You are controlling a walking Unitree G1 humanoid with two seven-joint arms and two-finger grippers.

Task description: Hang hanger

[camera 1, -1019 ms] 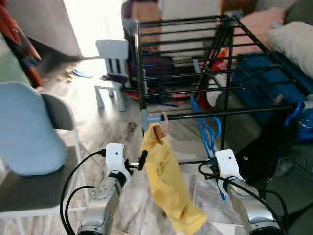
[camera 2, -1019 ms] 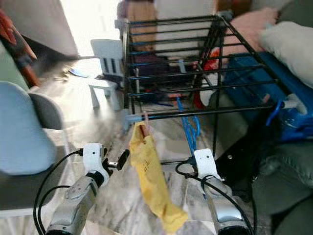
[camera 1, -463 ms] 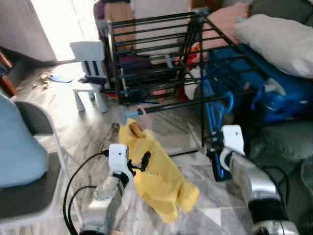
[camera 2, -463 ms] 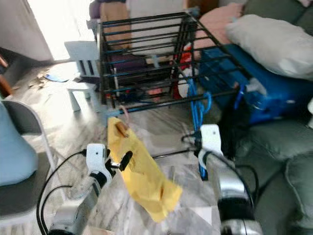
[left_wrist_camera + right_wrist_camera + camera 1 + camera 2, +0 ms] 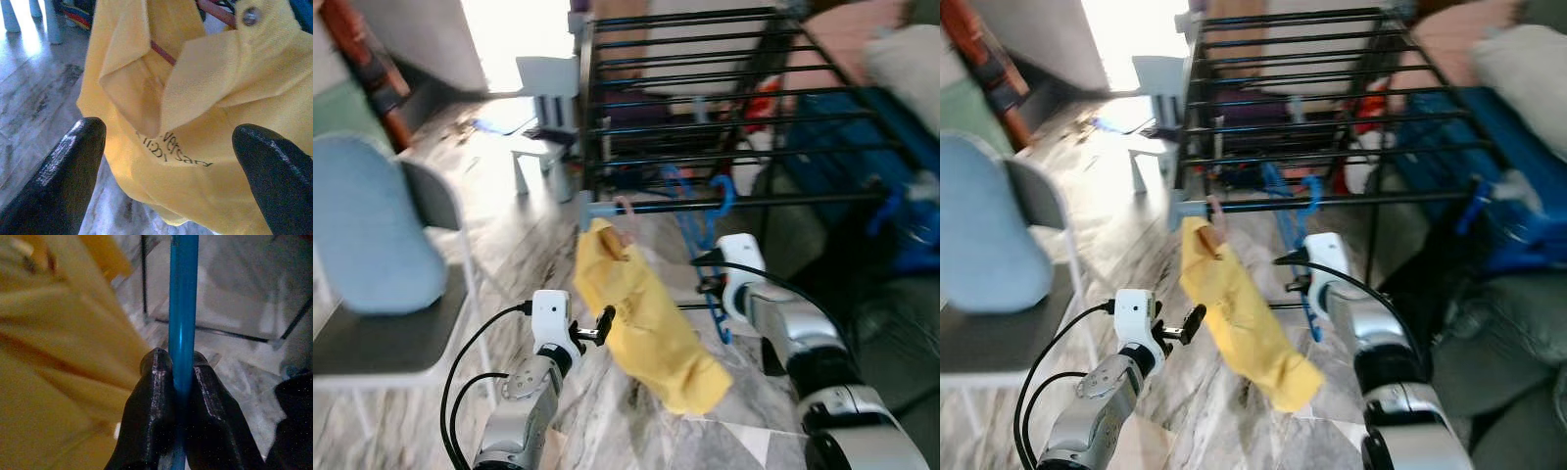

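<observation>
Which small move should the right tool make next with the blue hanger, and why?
Probably open and draw back. The right tool is shut on the blue hanger, whose hook seems already over the rack's front bar, beside the yellow shirt.

Yellow shirt hangs mid-frame between both hands, blocking centre. Black rack bars close off upper frame. Grey chair crowds left; floor between open.

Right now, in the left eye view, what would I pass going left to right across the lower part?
Blue-backed chair → left gripper → yellow shirt → blue hanger → right gripper.
</observation>
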